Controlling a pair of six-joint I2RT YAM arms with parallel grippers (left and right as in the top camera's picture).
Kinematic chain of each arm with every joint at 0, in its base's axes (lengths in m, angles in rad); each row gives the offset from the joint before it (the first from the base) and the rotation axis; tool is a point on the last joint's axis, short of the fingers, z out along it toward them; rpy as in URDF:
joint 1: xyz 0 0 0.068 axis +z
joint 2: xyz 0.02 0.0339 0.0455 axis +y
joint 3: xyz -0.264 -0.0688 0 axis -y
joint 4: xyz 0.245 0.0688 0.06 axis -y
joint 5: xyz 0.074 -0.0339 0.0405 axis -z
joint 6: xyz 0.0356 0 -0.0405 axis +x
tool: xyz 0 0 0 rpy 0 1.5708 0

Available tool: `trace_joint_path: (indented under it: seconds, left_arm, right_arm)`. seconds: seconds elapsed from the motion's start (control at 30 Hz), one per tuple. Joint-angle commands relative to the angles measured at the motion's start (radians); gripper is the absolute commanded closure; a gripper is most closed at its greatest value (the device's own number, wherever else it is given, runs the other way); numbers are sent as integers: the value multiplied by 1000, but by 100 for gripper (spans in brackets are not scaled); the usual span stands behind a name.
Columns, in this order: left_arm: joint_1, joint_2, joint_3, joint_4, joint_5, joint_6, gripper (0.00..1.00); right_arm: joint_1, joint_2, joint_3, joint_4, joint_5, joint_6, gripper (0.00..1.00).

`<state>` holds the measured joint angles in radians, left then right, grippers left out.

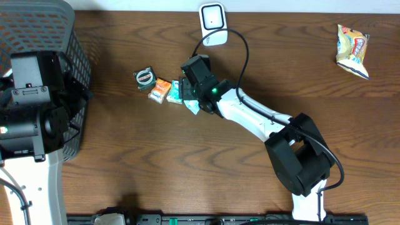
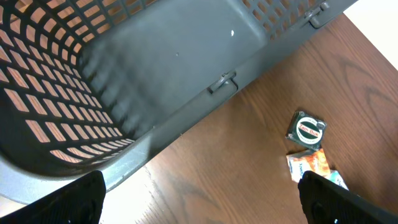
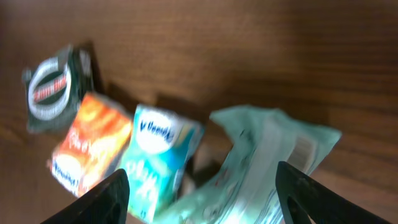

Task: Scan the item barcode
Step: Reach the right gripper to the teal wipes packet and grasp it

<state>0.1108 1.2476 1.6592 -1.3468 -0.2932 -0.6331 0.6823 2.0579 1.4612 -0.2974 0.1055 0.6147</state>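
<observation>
R gripper [image 3: 202,193]: jaws apart, nothing clamped as far as I can see. Fingers straddle the mint pouch [image 3: 267,155], L finger over the edge of the blue packet [image 3: 158,155]. View is blurred, so can't tell if the pads touch anything

Step, my read: pick phase, scan not begun. Item is down on the table [image 1: 156,162] in the cluster, not lifted

Just beyond, same cluster: orange packet [image 3: 90,146] touching the blue one, then the green tin [image 3: 53,87] at the far end. All packed tight

Next move needs: close on the pouch only w/o dragging the blue packet along, so shift off it or come in squarer. Pouch looks soft and crinkly, so expect it to deform; grip near the middle. Pale patch near its R edge could be the barcode, too blurred to confirm. Then lift, carry to the scanner [image 1: 212,24] at the far table edge and turn the code side to its face

Far R corner: snack bag [image 1: 353,50], well apart, not involved

Containers: one grey basket [image 2: 186,62] on the L side. The part of its inside that shows holds nothing; the rest is hidden under my L arm in the overhead

L gripper [image 2: 205,208]: fully spread, empty, hanging over the basket rim
</observation>
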Motion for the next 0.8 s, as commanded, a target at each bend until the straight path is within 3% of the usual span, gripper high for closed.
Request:
trace_joint_path:
  seconds: [0.0, 0.43, 0.77]
  left_arm:
    - [5, 1, -5, -3, -10, -16, 2]
    - [5, 1, -5, -3, -10, -16, 2]
    - [5, 1, -5, -3, -10, -16, 2]
  right_arm:
    - [-15, 24, -5, -6, 45, 20, 32]
    - [-22, 59, -5, -234, 119, 20, 35]
    - [-79, -28, -5, -448, 132, -37, 36]
